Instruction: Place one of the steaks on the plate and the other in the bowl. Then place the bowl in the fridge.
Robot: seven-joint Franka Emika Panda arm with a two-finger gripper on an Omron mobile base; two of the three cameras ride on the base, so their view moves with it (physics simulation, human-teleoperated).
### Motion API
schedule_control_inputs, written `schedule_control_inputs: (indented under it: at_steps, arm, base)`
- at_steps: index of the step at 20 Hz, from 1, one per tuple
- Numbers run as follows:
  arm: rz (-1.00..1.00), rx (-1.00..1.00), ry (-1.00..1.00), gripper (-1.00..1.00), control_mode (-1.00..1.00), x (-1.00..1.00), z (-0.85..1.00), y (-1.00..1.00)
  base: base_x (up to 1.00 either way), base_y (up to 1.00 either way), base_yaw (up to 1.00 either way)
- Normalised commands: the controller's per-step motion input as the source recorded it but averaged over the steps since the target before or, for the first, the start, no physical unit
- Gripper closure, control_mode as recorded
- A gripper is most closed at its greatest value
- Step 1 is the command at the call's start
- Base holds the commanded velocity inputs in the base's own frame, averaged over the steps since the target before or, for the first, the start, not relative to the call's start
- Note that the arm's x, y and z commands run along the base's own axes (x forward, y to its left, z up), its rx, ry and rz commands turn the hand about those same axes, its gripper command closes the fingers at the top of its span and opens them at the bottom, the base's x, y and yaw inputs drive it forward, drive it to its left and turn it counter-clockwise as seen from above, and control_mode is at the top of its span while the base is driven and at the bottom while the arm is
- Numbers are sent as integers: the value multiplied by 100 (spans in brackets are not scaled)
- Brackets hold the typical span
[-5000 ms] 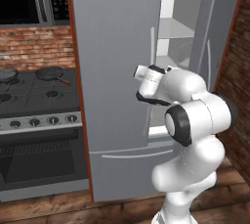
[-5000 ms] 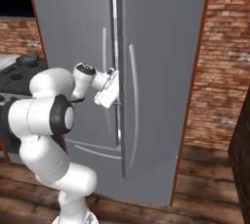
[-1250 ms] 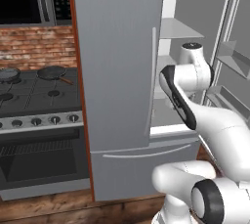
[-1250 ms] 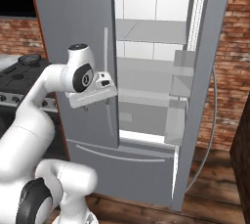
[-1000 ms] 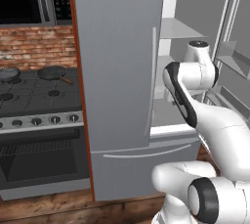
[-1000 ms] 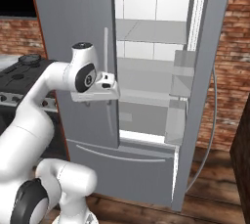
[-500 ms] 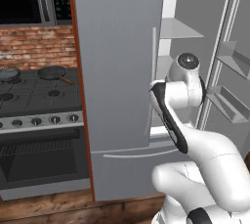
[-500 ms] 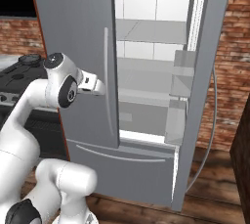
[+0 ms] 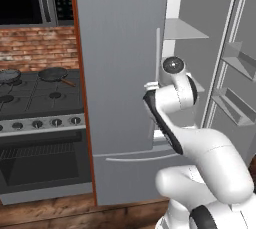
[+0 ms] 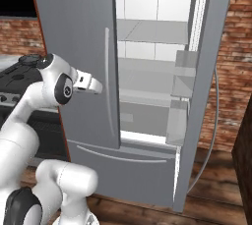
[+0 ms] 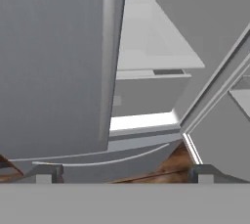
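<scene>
In front of the fridge (image 10: 88,47), the robot stands with the appliance's right-hand door (image 10: 204,86) swung wide, so the white shelves (image 10: 152,32) and the door bins (image 10: 179,71) are exposed, while the left-hand door (image 9: 120,63) is shut with its long thin handle (image 10: 109,81) running down its inner edge. The gripper (image 11: 124,171) sits low before the gap between the two doors, its fingertips (image 11: 49,171) spread as wide as they go and nothing between them; from the right base view the hand (image 10: 88,84) shows just beside the shut door's face, not touching the handle as far as can be judged. So the preparatory step of opening the fridge looks done, at least on one side. The rest appears untouched: no steak, plate or bowl is visible on the shelves, and the visible shelves look bare. To the left stands a stove (image 9: 35,98) with a black frying pan (image 9: 55,74) on its burners. By my reading, both steaks must yet be sorted onto plate and bowl, and the bowl carried in here.
</scene>
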Motion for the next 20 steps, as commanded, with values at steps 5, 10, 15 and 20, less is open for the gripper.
schedule_control_inputs:
  at_steps: [5,10,15,20]
  arm:
    - [0,9,4,-100,-100,86,0,-11]
    - [0,1,0,-100,-100,84,-8,-10]
    - [-3,14,0,-100,-100,79,-5,-4]
    - [0,7,0,-100,-100,43,-11,6]
  base:
    - [0,0,0]
    - [0,0,0]
    - [0,0,0]
    - [0,0,0]
